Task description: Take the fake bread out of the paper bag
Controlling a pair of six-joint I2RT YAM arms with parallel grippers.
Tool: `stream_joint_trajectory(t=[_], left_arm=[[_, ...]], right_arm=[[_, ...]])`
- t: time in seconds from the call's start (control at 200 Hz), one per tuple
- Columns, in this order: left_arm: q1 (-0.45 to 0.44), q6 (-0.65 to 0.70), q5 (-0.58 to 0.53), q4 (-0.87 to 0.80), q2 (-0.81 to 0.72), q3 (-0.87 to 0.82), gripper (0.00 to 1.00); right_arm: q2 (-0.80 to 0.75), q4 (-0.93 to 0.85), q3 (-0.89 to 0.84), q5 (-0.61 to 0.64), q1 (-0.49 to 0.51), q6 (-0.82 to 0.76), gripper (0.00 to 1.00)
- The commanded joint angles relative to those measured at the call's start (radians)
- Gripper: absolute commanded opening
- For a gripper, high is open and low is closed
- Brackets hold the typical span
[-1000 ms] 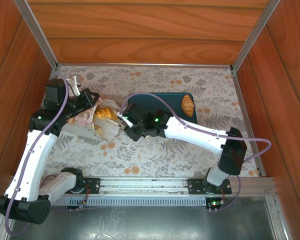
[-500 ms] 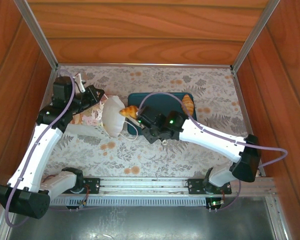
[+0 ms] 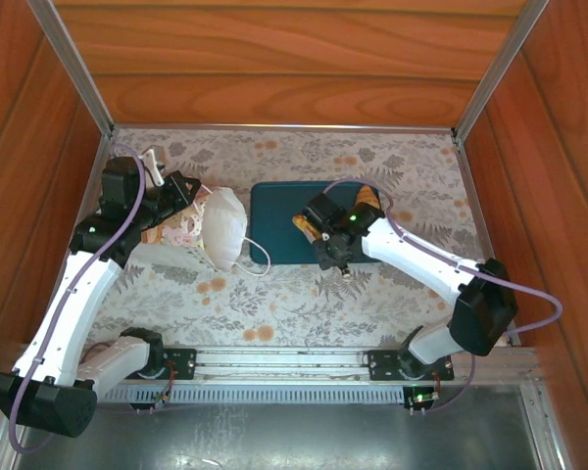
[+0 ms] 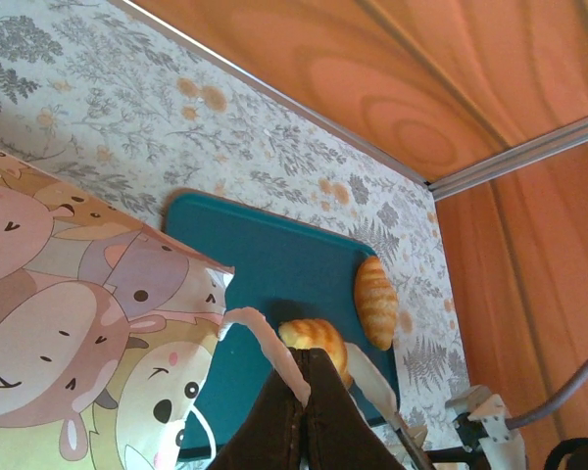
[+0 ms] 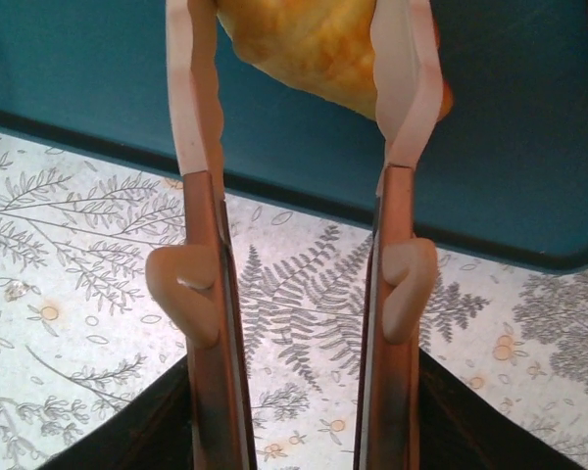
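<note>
Left gripper jaws fully closed, pinching a cord handle of the paper bag. In the left wrist view the dark fingers meet with no gap and a pale strip of the bag's handle runs into them

The bag sits at the left of the table, just beside the left edge of the teal tray. White face is up in the top view, pink patterned side toward the left arm. The cartoon-animal print on that side is clear from the left wrist. One cord handle lies loose on the cloth by the tray's near-left corner

Right gripper is over the tray, jaws about half apart, with a bread piece between the fingertips. From the right wrist, the two pale fingers straddle the golden-brown piece above the teal surface. The pads are at or just beside its sides, and I can't tell whether it is clamped or only bracketed. I also can't tell whether it rests on the tray

A second item, a croissant, lies on the tray's far-right area, apart from the piece at the right gripper. In the top view it is partly covered by the right arm

Whether anything is inside the bag can't be seen from any angle
</note>
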Motion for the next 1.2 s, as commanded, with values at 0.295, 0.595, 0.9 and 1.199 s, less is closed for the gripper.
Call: stream_joint_trajectory(t=[0.295, 0.595, 0.9, 1.199], left_arm=[[-0.005, 0.028, 0.013, 0.024, -0.006, 0.005, 0.00], [-0.004, 0.030, 0.021, 0.023, -0.042, -0.014, 0.00], [-0.004, 0.044, 0.043, 0.023, -0.056, -0.019, 0.00], [-0.003, 0.046, 0.061, 0.024, -0.060, -0.022, 0.00]], right_arm=[[-0.076, -0.005, 0.028, -0.175, -0.114, -0.323, 0.62], [-0.021, -0.141, 0.122, -0.207, -0.224, -0.624, 0.66], [0.127, -0.240, 0.256, -0.096, -0.241, -0.675, 0.67], [0.264, -0.297, 0.346, -0.151, -0.254, -0.696, 0.66]])
